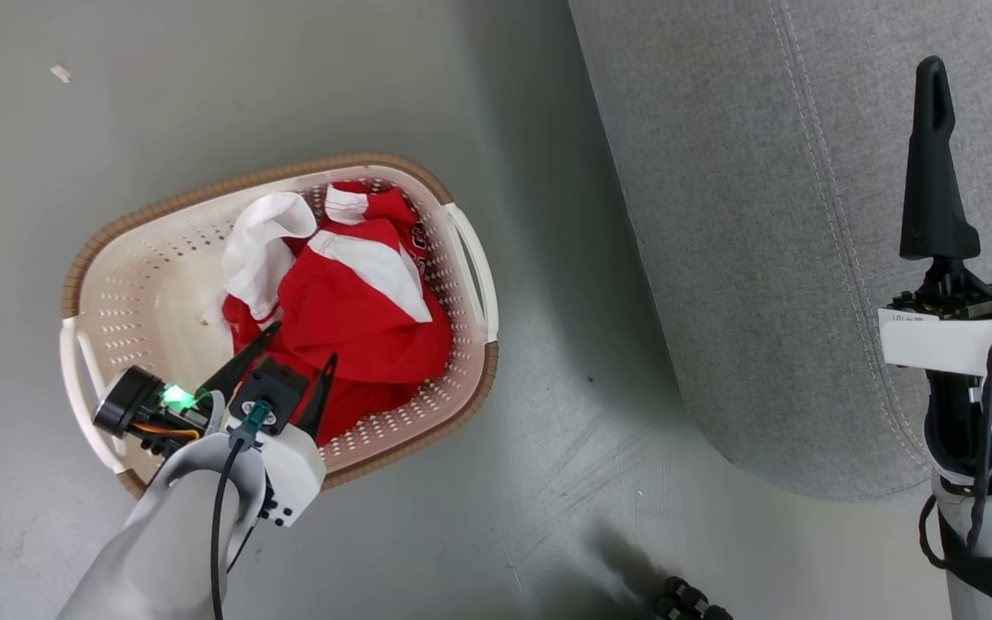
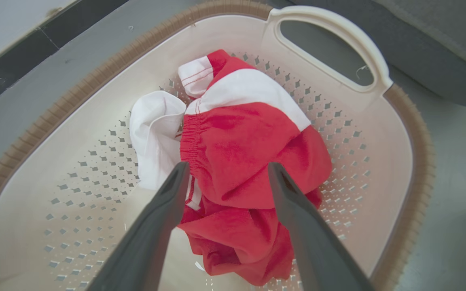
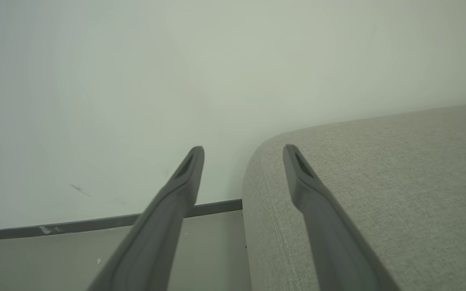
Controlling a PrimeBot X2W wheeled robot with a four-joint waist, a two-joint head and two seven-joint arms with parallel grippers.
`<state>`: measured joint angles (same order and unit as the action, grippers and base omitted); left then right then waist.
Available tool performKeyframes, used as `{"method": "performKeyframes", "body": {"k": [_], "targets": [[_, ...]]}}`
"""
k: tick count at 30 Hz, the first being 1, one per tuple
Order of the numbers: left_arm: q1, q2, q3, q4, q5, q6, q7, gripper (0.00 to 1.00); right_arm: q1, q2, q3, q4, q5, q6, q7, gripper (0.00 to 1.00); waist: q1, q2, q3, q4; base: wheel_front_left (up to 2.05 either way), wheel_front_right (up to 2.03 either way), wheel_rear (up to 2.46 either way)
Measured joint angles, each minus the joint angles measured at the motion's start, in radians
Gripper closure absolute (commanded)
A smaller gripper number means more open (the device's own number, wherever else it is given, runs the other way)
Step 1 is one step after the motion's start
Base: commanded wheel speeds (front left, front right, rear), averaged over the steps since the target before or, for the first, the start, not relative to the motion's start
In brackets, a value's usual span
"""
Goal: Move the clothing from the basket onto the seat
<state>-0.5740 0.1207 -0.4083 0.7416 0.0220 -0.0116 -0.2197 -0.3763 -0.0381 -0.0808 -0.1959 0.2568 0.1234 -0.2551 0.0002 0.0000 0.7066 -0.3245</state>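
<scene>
The clothing (image 1: 350,319), red fabric with white panels, lies bunched inside the cream basket (image 1: 143,284) on the floor. My left gripper (image 1: 302,343) hangs open over the basket's near side, its fingertips just above the red pile. In the left wrist view the clothing (image 2: 241,149) shows between and beyond the spread fingers (image 2: 168,210) of that gripper (image 2: 229,169), with nothing held. The grey seat (image 1: 763,215) fills the upper right. My right gripper (image 1: 978,73) is open above the seat, empty; the right wrist view shows this gripper (image 3: 243,151) over the seat's rounded corner (image 3: 378,182).
Grey floor (image 1: 548,482) separates the basket from the seat. The basket's white handle (image 2: 338,40) faces the seat. A pale wall (image 3: 176,81) with a dark baseboard (image 3: 95,224) stands behind the seat. A small dark object (image 1: 690,600) sits at the bottom edge.
</scene>
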Motion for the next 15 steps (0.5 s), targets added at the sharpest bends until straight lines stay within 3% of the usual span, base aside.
{"method": "performKeyframes", "body": {"k": [15], "targets": [[-0.072,0.036,0.011,0.079,0.025,0.008,0.005,0.0,-0.059,0.0,0.023,0.004,0.044,0.0,0.0,0.0,0.0,0.0,0.094,-0.063,0.0,0.0,0.0]]}}
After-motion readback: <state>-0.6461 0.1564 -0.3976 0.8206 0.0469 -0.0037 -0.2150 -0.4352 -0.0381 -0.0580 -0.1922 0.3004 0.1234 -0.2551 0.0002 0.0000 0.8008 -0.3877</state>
